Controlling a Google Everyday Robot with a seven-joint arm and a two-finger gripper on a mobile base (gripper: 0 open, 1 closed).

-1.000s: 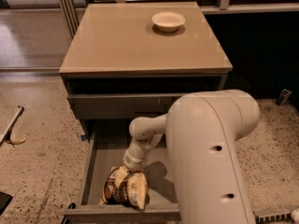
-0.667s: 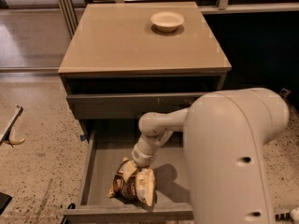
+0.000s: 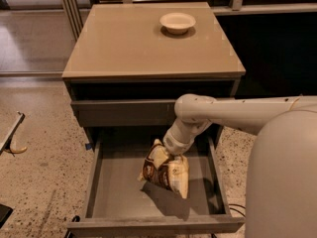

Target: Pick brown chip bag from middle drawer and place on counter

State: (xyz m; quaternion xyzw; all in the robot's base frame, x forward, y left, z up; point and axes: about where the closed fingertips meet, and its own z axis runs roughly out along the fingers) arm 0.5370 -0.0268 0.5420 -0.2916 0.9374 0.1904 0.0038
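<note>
The brown chip bag point(image 3: 167, 173), dark brown with cream panels, hangs tilted from my gripper point(image 3: 165, 154), which is shut on its top edge. The bag is just above the grey floor of the open middle drawer point(image 3: 116, 190), near the drawer's middle, and casts a shadow beneath it. My white arm reaches in from the right. The tan counter point(image 3: 133, 41) is the cabinet's top, above and behind the gripper.
A round cream bowl point(image 3: 177, 22) sits at the counter's back right. A closed grey drawer front point(image 3: 119, 112) is just above the open drawer. My large white arm body point(image 3: 282, 182) fills the lower right. A pale strip point(image 3: 10, 138) lies on the speckled floor at left.
My gripper has risen and moved back and right, lifting the chip bag off the drawer's front floor. The arm body has shifted to the right.
</note>
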